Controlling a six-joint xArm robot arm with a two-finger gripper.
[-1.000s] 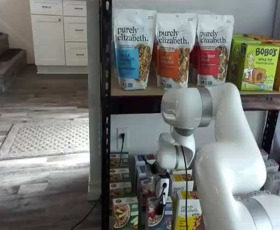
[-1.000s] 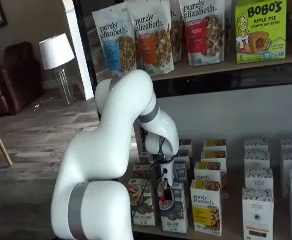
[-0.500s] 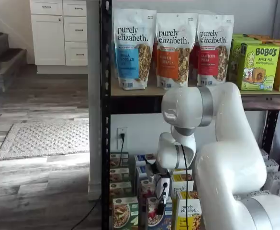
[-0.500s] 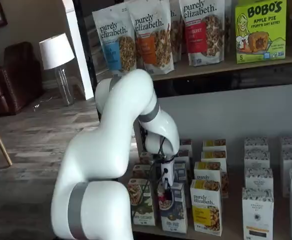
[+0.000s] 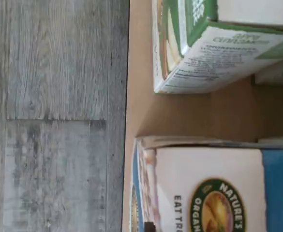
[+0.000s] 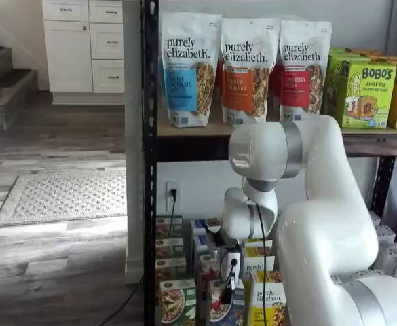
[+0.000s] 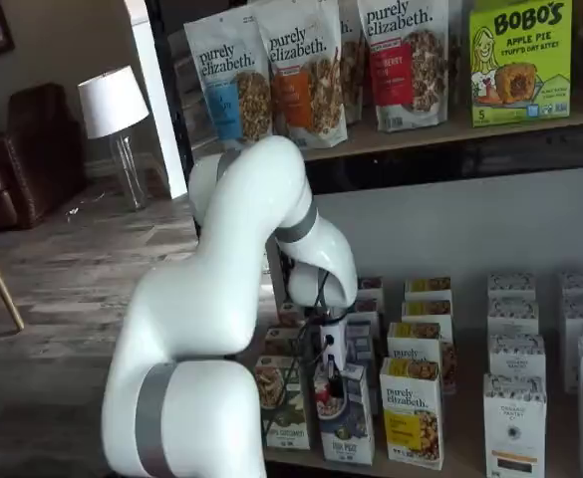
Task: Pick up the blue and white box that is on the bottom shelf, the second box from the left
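Fingers (image 7: 330,386) closed on the blue and white box (image 7: 354,430).

Soft even indoor light; wrist view slightly blurred

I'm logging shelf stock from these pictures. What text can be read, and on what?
"purely elizabeth." on three pouches on the upper shelf.
"BOBO'S APPLE PIE" on the green box.
"purely elizabeth" on the yellow box.
"NATURE'S ORGAN" on the blue and white box.
Finer print is too small to read.
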